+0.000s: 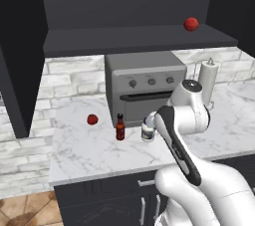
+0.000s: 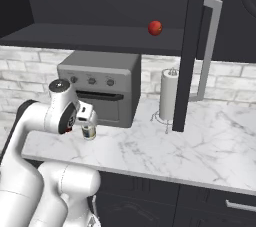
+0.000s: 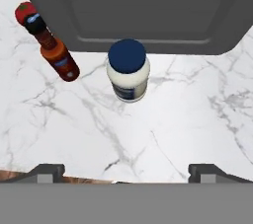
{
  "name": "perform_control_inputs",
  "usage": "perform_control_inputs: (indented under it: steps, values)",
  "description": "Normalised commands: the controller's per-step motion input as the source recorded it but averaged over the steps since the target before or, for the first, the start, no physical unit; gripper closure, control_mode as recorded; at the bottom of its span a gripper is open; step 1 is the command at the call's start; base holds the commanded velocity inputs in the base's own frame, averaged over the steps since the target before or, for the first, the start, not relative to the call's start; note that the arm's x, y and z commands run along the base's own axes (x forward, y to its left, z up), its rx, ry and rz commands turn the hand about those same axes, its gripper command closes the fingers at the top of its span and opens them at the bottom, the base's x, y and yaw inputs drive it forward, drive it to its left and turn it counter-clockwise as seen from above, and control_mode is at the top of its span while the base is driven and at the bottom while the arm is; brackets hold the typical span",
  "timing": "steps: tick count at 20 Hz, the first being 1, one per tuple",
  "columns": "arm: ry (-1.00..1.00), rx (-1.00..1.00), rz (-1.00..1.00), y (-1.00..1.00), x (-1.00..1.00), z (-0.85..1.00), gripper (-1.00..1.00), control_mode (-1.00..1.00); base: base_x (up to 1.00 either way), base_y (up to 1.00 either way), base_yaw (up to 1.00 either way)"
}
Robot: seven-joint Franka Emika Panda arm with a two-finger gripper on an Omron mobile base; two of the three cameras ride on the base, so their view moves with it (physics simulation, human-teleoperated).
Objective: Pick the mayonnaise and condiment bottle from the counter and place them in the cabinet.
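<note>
- On the counter (image 1: 89,155), far left, sits one red tomato (image 1: 92,119). It is not part of the job.
- Right of it stands one condiment bottle (image 1: 120,127), just in front of the grey oven (image 1: 144,88). It looks thin, hard and smooth, so it could tip or slip. I would hold it around the fat lower part, not the thin neck.
- Next comes one mayonnaise (image 3: 128,70) jar, near the bottle but not touching it. It looks short, hard and a bit heavy, with smooth round sides. I would squeeze its middle, under the blue lid.
- Above the jar hangs the gripper (image 3: 126,172). Its two tips are spread wide apart and hold nothing.
- Far right stands one paper-towel roll (image 1: 207,81).
- Up high is the cabinet (image 1: 134,38), with one more tomato (image 1: 191,24) on its shelf. So there are two tomatoes.
</note>
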Motion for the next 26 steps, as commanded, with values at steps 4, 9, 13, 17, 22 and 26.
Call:
perform_control_inputs:
  steps: [4, 9, 13, 17, 22, 26]
  values:
    - [0.00, 0.00, 0.00, 0.00, 0.24, -0.27, -1.00, -1.00, 0.00, 0.00, 0.00]
    - [0.00, 0.00, 0.00, 0.00, 0.34, -0.28, -1.00, -1.00, 0.00, 0.00, 0.00]
    - [0.00, 0.00, 0.00, 0.02, 0.37, -0.29, -1.00, -1.00, 0.00, 0.00, 0.00]
    - [0.00, 0.00, 0.00, 0.05, 0.34, -0.19, -1.00, -1.00, 0.00, 0.00, 0.00]
    - [0.00, 0.00, 0.00, 0.07, 0.34, -0.05, -1.00, -1.00, 0.00, 0.00, 0.00]
    - [0.00, 0.00, 0.00, 0.07, 0.29, -0.15, -1.00, -1.00, 0.00, 0.00, 0.00]
